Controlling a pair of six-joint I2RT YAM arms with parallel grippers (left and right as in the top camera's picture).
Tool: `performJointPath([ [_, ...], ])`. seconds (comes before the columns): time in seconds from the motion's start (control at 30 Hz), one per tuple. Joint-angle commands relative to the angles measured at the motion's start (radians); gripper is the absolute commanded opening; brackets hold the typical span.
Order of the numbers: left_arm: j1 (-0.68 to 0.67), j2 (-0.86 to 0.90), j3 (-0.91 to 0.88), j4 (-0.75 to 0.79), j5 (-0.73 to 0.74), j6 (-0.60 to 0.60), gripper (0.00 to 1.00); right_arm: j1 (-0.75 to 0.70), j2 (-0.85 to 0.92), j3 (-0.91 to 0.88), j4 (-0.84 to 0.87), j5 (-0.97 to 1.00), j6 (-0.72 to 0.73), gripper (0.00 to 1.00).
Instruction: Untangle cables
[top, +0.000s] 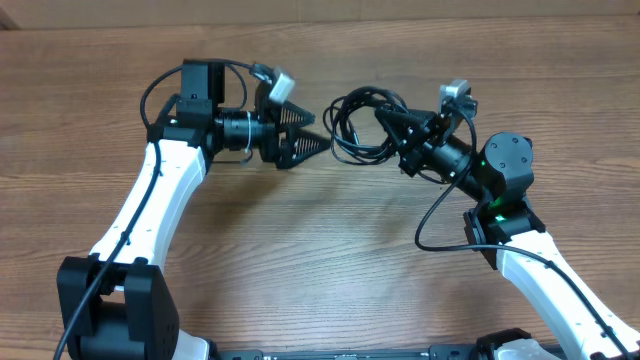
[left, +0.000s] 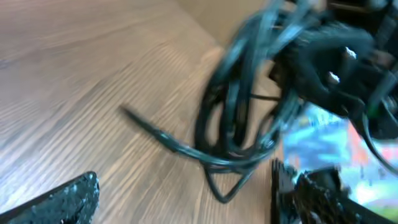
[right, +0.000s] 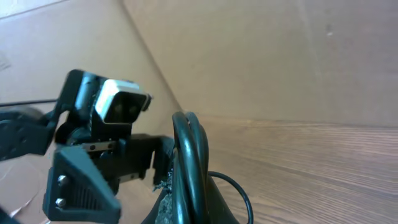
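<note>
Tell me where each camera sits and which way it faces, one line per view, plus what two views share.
Overhead: above the table, looking down; both arms, open left gripper, right gripper shut on the cables.
Left wrist: on the left arm, facing the cables; its own fingers at the bottom corners.
Right wrist: on the right arm, facing the left gripper; cables rise from its grip.
Shared: both wrist views show the cables and the opposite gripper.

robot lab: left arm, right arm on wood table, cardboard backdrop
</note>
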Motion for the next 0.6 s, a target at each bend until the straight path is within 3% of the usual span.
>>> performJointPath([
  [0.0, -0.021, -0.026, 0.017, 0.045, -0.183, -0.349, 1.00, -0.001, -0.003, 0.015, 0.012, 0.064, 0.037, 0.04],
  [0.13, -0.058, -0.026, 0.017, 0.067, -0.184, -0.349, 1.00, -0.001, -0.003, 0.015, 0.012, 0.064, 0.037, 0.04],
  [0.37, -0.151, -0.026, 0.017, 0.135, -0.231, -0.521, 1.00, -0.001, -0.003, 0.015, 0.026, 0.068, 0.038, 0.04],
  [0.57, -0.188, -0.026, 0.017, 0.200, -0.232, -0.528, 0.99, -0.001, -0.003, 0.015, 0.026, 0.064, 0.038, 0.04],
])
